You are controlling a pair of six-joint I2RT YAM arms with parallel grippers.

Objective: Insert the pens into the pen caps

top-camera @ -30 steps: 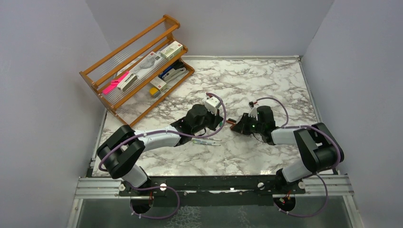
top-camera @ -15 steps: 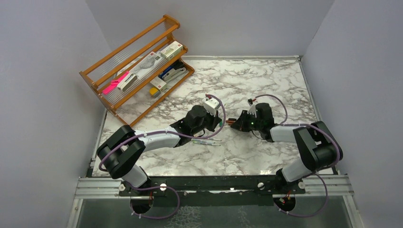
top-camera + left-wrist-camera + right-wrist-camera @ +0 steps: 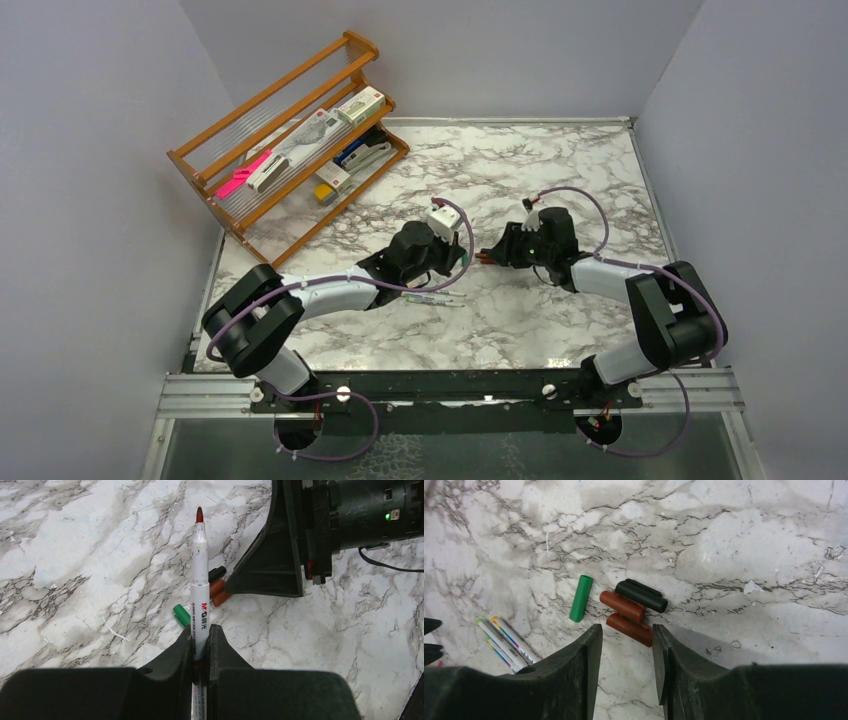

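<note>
My left gripper [image 3: 201, 630] is shut on a white pen [image 3: 200, 587], whose red tip points away from the wrist and over the pen caps. A green cap [image 3: 581, 598], two red-brown caps [image 3: 622, 606] [image 3: 630, 629] and a black cap [image 3: 641, 595] lie close together on the marble. Just above them my right gripper [image 3: 625, 628] stands open, the nearer red-brown cap showing between its fingertips. Three more pens [image 3: 506, 640] lie side by side to the left. From above, the left gripper [image 3: 460, 262] and right gripper [image 3: 493, 254] face each other across the caps [image 3: 483, 258].
A wooden rack [image 3: 290, 140] stands at the back left, holding a pink marker [image 3: 243, 175], a stapler and small boxes. Grey walls close the marble table [image 3: 560, 170] on three sides. The loose pens [image 3: 436, 298] lie just in front of the left wrist.
The right gripper has opened and its wrist has shifted a little towards the back, over the caps. The left arm holds the pen still.
</note>
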